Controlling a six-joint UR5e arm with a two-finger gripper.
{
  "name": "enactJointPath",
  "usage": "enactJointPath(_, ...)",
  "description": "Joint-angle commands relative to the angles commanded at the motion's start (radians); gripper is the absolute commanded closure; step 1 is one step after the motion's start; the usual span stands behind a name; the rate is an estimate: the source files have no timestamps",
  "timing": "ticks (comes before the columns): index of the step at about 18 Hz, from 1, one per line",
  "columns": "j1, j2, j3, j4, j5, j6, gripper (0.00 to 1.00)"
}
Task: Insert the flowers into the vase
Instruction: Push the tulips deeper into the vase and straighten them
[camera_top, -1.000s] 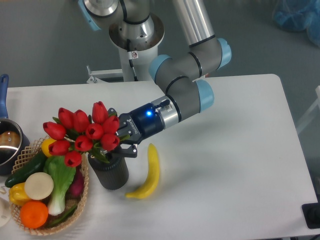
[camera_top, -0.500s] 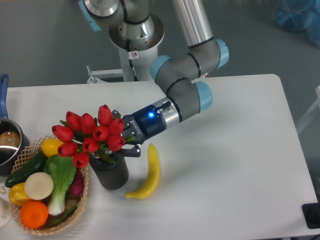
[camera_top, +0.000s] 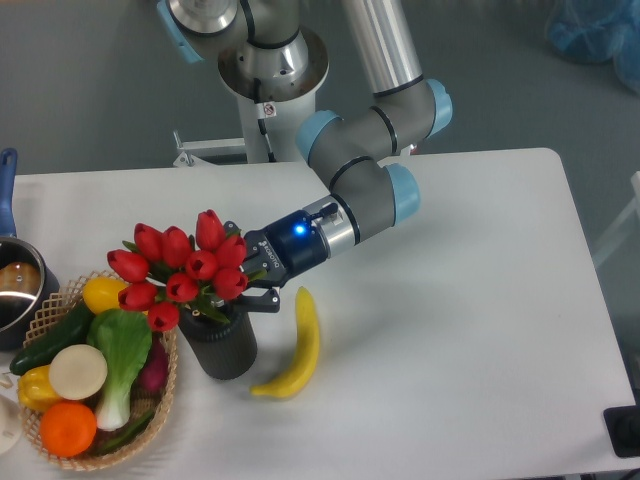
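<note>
The flowers (camera_top: 180, 272) are a bunch of red tulip buds with green stems, tilted to the left over the mouth of the vase (camera_top: 219, 345). The vase is a dark grey cylinder standing upright near the table's front left. The stems reach down to the vase's mouth, which the bunch hides. My gripper (camera_top: 243, 283) comes in from the right and is shut on the flowers' stems, just above the vase's rim.
A yellow banana (camera_top: 296, 347) lies right of the vase. A wicker basket (camera_top: 160, 395) with several vegetables and fruits touches the vase's left side. A steel pot (camera_top: 15, 290) with a blue handle stands at the left edge.
The flowers, held in my gripper, have moved a little right and down toward the vase's mouth. The vase, banana and basket have not moved.
</note>
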Motion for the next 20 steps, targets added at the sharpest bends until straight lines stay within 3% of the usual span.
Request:
enactJointPath(17,0.017,-0.020,-0.006,0.000,0.012,0.028,0.73)
enactJointPath(20,0.017,-0.020,-0.005,0.000,0.012,0.028,0.61)
